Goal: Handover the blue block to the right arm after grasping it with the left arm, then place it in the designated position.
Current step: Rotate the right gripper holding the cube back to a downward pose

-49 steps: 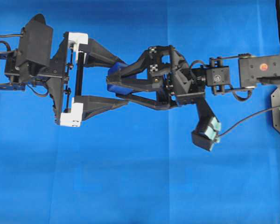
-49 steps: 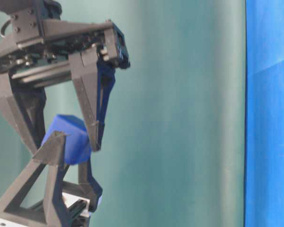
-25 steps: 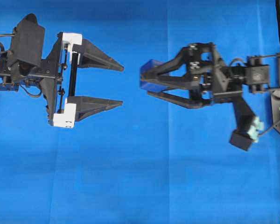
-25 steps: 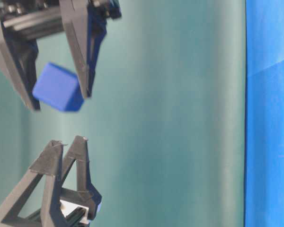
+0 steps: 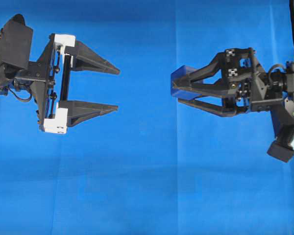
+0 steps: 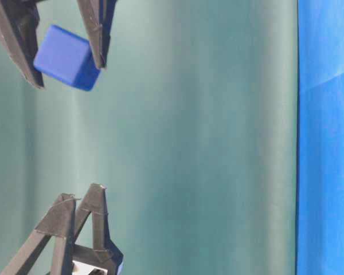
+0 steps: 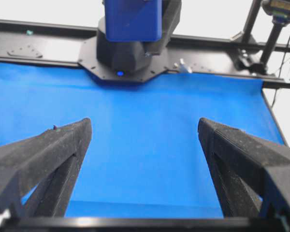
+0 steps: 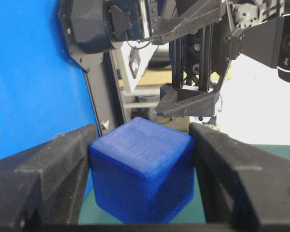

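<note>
Right gripper (image 5: 179, 93) clamps the blue block (image 8: 141, 174) on opposite flat faces; left gripper (image 5: 115, 89) stands open. We judge it rigid, light, smooth.

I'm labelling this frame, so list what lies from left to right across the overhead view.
left gripper, open and empty → bare blue cloth → blue block → right gripper, shut on that block, with its body and arm running off to the right edge.
</note>
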Robot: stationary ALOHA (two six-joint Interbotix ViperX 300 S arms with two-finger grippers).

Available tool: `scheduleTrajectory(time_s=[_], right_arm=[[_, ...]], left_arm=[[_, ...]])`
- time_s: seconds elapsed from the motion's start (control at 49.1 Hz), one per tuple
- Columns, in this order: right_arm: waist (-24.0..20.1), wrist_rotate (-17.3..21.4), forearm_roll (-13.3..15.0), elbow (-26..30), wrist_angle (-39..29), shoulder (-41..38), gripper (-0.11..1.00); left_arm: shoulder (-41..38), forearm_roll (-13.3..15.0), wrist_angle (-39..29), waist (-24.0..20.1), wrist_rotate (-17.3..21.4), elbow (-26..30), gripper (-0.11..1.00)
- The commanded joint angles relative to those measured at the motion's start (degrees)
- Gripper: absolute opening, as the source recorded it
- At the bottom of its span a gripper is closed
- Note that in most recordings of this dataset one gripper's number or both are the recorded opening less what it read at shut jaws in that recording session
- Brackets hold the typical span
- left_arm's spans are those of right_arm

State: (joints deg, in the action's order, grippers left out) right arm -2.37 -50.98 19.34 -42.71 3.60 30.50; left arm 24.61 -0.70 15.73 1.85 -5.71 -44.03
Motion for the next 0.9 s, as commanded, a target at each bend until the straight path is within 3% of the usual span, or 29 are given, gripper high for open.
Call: scheduleTrajectory(time_s=[0.0, 0.285, 0.407, 0.651, 0.875], right_arm=[[-0.44, 0.18, -0.18, 0.70, 0.18, 0.88, 0.47], [-0.53, 0.26, -0.35, 0.70, 0.18, 0.62, 0.47], [-0.53, 2.90, -3.08, 0.70, -0.09, 0.79, 0.47], [-0.53, 16.70, -12.22, 0.62, -0.09, 1.05, 0.47], [-0.53, 34.10, -17.49, 0.79, -0.09, 1.14, 0.47]], left_arm=[[0.88, 0.00, 0.26, 0.26, 0.00, 0.53, 0.93], [0.88, 0.00, 0.35, 0.26, 0.00, 0.62, 0.93], [0.88, 0.00, 0.26, 0.18, 0.09, 0.62, 0.93], [0.88, 0.00, 0.35, 0.26, 0.35, 0.62, 0.93], [0.88, 0.00, 0.35, 0.26, 0.26, 0.70, 0.93]])
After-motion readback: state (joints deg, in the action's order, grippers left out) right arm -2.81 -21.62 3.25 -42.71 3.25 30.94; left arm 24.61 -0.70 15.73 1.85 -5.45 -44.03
